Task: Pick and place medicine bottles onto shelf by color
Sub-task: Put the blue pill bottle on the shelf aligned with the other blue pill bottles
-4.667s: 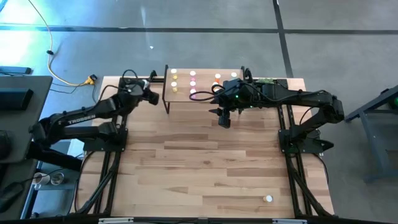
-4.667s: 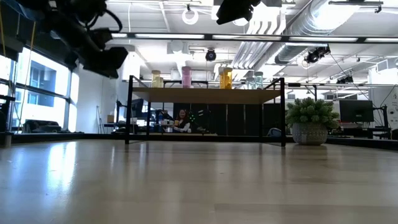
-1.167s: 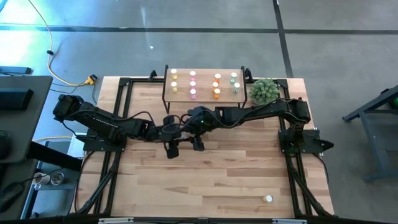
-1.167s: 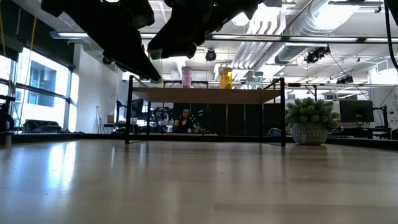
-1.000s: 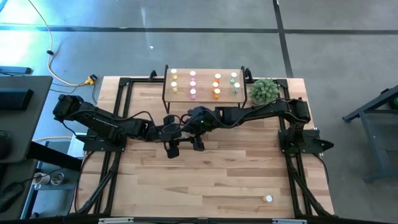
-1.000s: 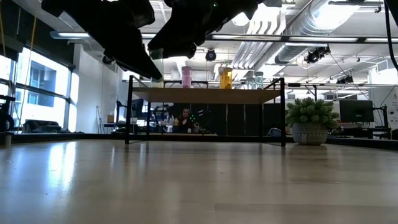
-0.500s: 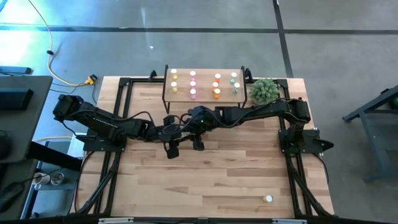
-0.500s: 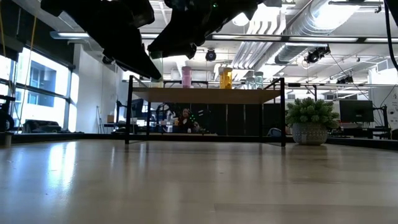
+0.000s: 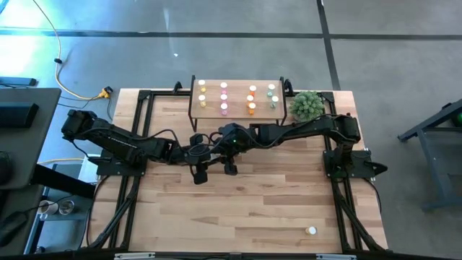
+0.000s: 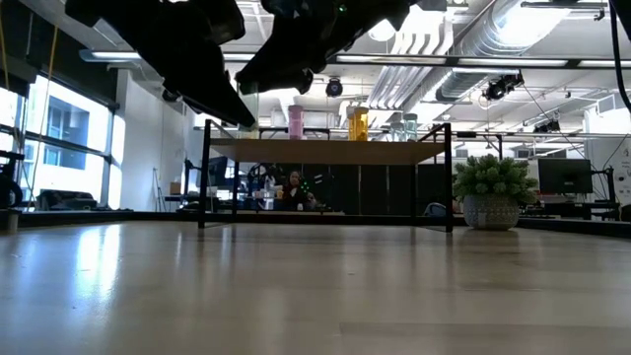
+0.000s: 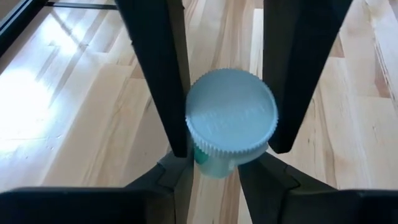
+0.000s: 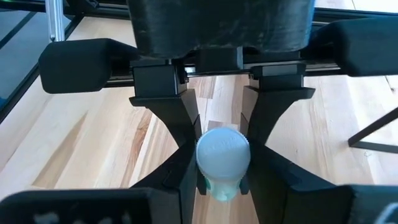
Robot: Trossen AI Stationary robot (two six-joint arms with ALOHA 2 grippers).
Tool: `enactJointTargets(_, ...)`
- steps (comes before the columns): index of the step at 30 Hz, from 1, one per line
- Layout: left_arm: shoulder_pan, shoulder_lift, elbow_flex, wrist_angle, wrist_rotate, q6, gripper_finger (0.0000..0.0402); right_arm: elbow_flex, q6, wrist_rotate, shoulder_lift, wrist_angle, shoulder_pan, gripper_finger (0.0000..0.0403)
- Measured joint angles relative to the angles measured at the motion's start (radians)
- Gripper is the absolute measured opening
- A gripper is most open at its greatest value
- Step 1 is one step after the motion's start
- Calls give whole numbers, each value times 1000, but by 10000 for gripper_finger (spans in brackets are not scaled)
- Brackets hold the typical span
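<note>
"Looking down from above, where are the two arms?"

"Both reach to the middle of the table (image 9: 253, 206), just on the near side of the shelf (image 9: 237, 101), and they meet there well above the wood."

"What is between them?"

"One green bottle (image 11: 231, 121) with a white cap. The left gripper (image 11: 230, 134) has a finger against each side of the green body below the cap, so its jaws are clamped on the green bottle. The right gripper (image 12: 222, 167) faces it from the other side, with its jaws pressed on the white cap."

"So both hold it?"

"Both grip it; it touches neither table nor shelf."

"And the shelf itself?"

"It stands at the far edge, carrying the other bottles in columns: yellow bottles (image 9: 202, 94) on the left, then pink bottles (image 9: 224, 97), orange bottles (image 9: 251, 99), and green bottles (image 9: 272, 96) on the right."

"Anything else?"

"A bushy plant (image 9: 307, 105) sits just right of the shelf, and a lone bottle (image 9: 311, 231) stands at the near right corner; its colour I cannot tell."
</note>
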Motion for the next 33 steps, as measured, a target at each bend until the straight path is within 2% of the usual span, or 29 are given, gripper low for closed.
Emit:
enactJointTargets(11, 34, 0, 0, -8, -3, 0, 189, 0, 30, 8, -7, -68, -37, 105)
enactJointTargets(24, 94, -1, 0, -16, -3, 79, 193, 0, 25, 12, -125, -176, -140, 105)
enactJointTargets(33, 143, -1, 0, -22, -3, 79, 191, 0, -58, 17, -251, -259, -181, 105)
